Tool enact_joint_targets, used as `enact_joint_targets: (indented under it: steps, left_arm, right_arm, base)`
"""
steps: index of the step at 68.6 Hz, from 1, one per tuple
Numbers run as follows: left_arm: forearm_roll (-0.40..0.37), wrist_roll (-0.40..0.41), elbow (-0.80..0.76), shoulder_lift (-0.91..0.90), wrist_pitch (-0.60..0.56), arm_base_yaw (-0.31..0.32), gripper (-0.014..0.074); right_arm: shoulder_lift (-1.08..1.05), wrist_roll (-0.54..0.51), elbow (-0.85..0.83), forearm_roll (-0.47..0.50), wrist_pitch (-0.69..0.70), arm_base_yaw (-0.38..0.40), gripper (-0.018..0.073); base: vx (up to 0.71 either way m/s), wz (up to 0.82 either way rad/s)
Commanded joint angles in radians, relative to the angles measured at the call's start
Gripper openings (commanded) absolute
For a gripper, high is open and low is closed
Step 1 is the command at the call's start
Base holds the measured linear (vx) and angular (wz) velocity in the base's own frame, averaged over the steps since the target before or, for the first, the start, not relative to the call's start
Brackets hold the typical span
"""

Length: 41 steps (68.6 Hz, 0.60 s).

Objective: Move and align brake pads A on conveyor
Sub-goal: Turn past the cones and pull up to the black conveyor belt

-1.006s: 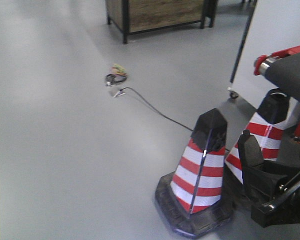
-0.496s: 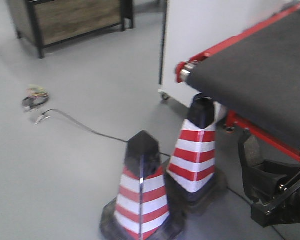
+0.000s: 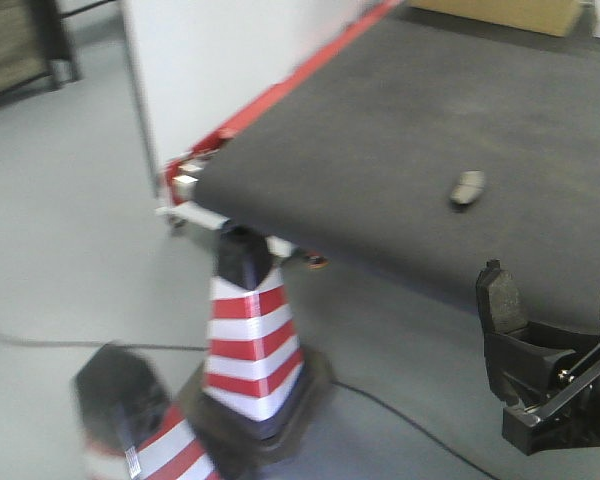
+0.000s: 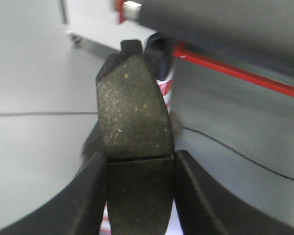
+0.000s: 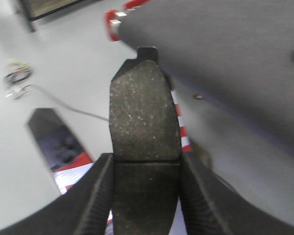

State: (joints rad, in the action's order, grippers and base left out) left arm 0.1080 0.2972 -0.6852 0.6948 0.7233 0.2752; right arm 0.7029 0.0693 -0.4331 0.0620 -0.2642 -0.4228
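Two grippers, left gripper (image 4: 137, 196) and right gripper (image 5: 144, 196), each clamping a brake pad, lower halves hidden between fingers, blurred third pad (image 3: 467, 187) lying on the conveyor (image 3: 380, 150).

Near cone (image 3: 145, 425) blurred, cut by bottom edge; pad on conveyor (image 3: 468, 187) blurred, groove unreadable

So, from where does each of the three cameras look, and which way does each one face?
Front: on the base, facing the conveyor with a loose pad and a cone; one gripper shows, side unclear.
Left wrist: behind the left gripper, shut on a brake pad.
Right wrist: behind the right gripper, shut on another brake pad.
All share the conveyor.
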Motion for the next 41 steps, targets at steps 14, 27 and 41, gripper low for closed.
enact_joint_targets:
  steps: [14, 27, 41]
  left_arm:
    - [0.006, 0.000, -0.027, -0.002, -0.079, 0.007, 0.0093]
    - [0.006, 0.000, -0.027, -0.002, -0.079, 0.007, 0.0093]
    - [0.006, 0.000, -0.027, -0.002, -0.079, 0.007, 0.0093]
  right_arm:
    - [-0.005, -0.007, -0.032, -0.003, 0.091, 0.003, 0.0029]
    - [-0.005, -0.007, -0.032, -0.003, 0.091, 0.003, 0.0029]
    - [-0.005, -0.007, -0.032, -0.003, 0.091, 0.003, 0.0029]
  base:
    - [0.22, -0.65]
    - [0.21, -0.55]
    - [0.22, -0.43]
